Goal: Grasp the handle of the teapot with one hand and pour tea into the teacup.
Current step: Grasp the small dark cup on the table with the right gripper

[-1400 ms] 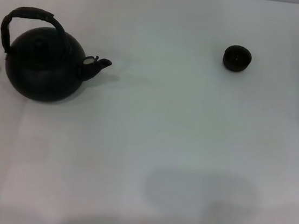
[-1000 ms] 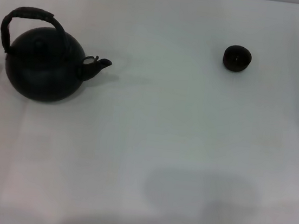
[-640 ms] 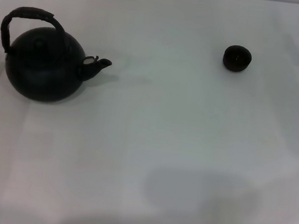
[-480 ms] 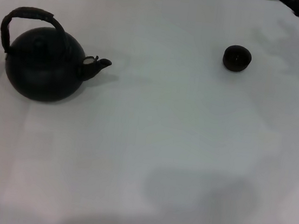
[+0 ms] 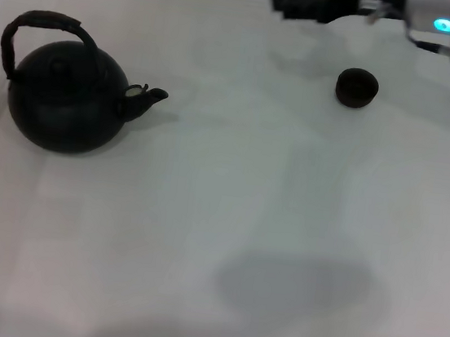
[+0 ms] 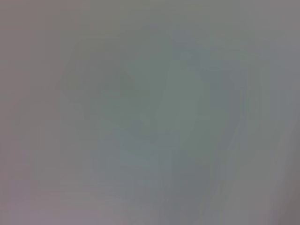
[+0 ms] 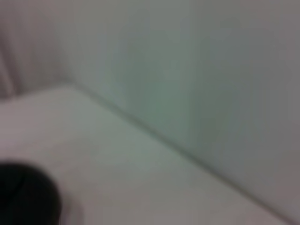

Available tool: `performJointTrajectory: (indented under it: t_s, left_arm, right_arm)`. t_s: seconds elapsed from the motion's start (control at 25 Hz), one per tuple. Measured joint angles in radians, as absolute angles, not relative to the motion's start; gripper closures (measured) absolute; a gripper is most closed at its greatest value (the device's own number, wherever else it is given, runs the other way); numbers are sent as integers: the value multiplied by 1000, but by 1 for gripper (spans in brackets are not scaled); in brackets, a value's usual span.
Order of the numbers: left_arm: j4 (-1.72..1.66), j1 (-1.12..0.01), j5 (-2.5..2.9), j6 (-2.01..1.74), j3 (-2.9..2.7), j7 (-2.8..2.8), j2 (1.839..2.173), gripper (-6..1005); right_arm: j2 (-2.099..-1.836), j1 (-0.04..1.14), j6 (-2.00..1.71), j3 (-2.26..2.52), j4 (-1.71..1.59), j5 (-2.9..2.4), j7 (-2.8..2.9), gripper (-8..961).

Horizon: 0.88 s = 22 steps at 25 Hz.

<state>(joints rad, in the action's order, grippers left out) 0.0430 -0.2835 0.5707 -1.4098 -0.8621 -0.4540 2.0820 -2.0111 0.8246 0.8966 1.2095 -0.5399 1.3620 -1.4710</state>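
The right gripper (image 5: 280, 1) is at the far side, and I cannot tell if it is spread; the left gripper is not in sight. The teapot (image 5: 67, 102) sits well apart to the left, its handle (image 5: 44, 23) arching over the top; the teacup (image 5: 356, 87) is just near the gripper.

**Camera layout**

My head camera looks down from above on the white table (image 5: 227, 218), with the round matte black teapot (image 5: 66, 108) at its left. My right wrist camera sits close, sharing that table (image 7: 140, 178). My left wrist view is blank.

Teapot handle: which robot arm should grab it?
Probably the left, by position. The teapot with its handle sits on the robot's left side, though that arm is out of view. The right pincer hovers far off, beyond the teacup.
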Motion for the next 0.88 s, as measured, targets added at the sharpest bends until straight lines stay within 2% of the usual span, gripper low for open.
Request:
performJointTrajectory:
  t_s: [0.12,0.28,0.52,0.88]
  left_arm:
    - [43,-284,571,-1410,-862,-454,2083,167]
    - [43,-284,571,-1410,-862,-454,2083,167]
    - [43,-284,571,-1410,-862,-454,2083,166]
    - [56,-285,571,-1410,-862,-454,2085,167]
  right_arm:
    - [-2019,876,875,1273,-540,1247,-1381,97]
    - [-2017,930,758,1471,-563,1089,-1132,106]
    - [-2025,940,688,1608,-622,846,-896,120]
    - [-2016,929,739,1614,-605,706,-760,128]
